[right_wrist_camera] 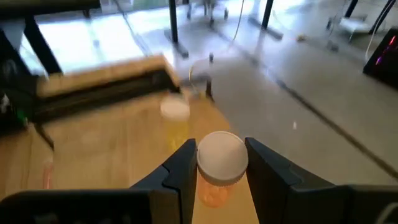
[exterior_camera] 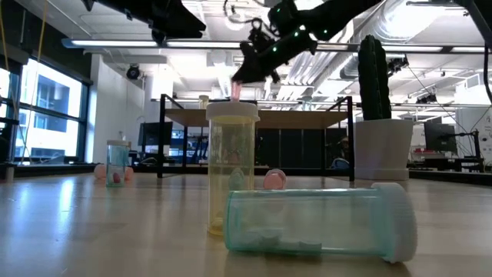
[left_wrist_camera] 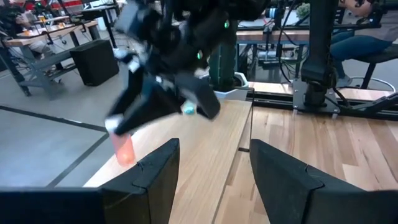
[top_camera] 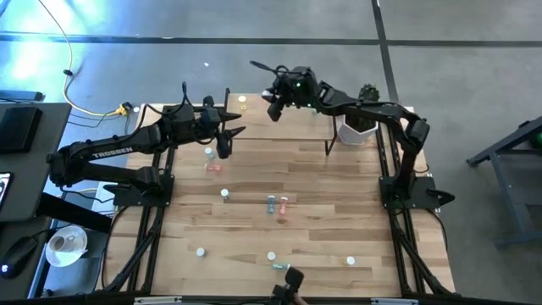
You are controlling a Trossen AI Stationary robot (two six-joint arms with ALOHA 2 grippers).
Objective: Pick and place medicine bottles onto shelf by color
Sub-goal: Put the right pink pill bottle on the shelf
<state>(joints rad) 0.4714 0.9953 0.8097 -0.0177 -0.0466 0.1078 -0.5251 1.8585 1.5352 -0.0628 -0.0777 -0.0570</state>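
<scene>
My right gripper (top_camera: 274, 108) is out over the far left part of the shelf (top_camera: 292, 127) and is shut on a pink medicine bottle (left_wrist_camera: 124, 148) with a white cap (right_wrist_camera: 219, 155). In the low view the bottle (exterior_camera: 236, 91) hangs above the shelf board (exterior_camera: 292, 119). A yellow bottle (right_wrist_camera: 175, 113) stands upright on the shelf just beyond it. My left gripper (left_wrist_camera: 214, 149) waits open in the air by the shelf's left end, fingers aimed at the right gripper, nothing between them. My right gripper pinches the pink bottle's capped upper end (right_wrist_camera: 219, 163) between its two fingers, one on each side. The fingers (left_wrist_camera: 118, 121) slant down from the table's right. The bottle stands upright below the fingertips, lifted clear of the shelf board.
A white pot with a cactus (top_camera: 357, 129) stands at the shelf's right end. Several small bottles lie scattered over the table (top_camera: 339, 203), among them a pair at the middle (top_camera: 277, 204). Close to the low camera stand a yellow bottle (exterior_camera: 231, 165) and a fallen green one (exterior_camera: 323, 223).
</scene>
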